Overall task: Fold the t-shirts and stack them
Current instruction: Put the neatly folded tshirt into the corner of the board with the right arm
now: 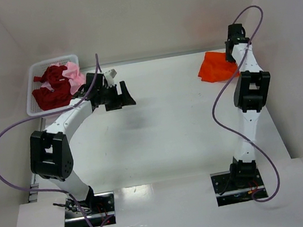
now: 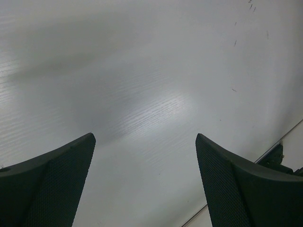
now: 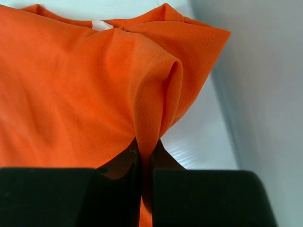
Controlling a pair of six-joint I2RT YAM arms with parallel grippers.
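Now right tool (image 3: 146, 149) pinches one orange t-shirt (image 3: 80, 90), left tool (image 2: 144, 139) gapes, two t-shirts (image 1: 52, 89) in basket (image 1: 31, 96).

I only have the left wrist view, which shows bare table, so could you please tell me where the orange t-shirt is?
Observer: The orange t-shirt lies far right on the table.
Operator: Is it held?
Observer: Yes, the fingers of the right gripper are shut on a fold of it.
Operator: And the other shirts?
Observer: Dark red cloth and pale pink cloth lie crumpled in the white basket, far left.
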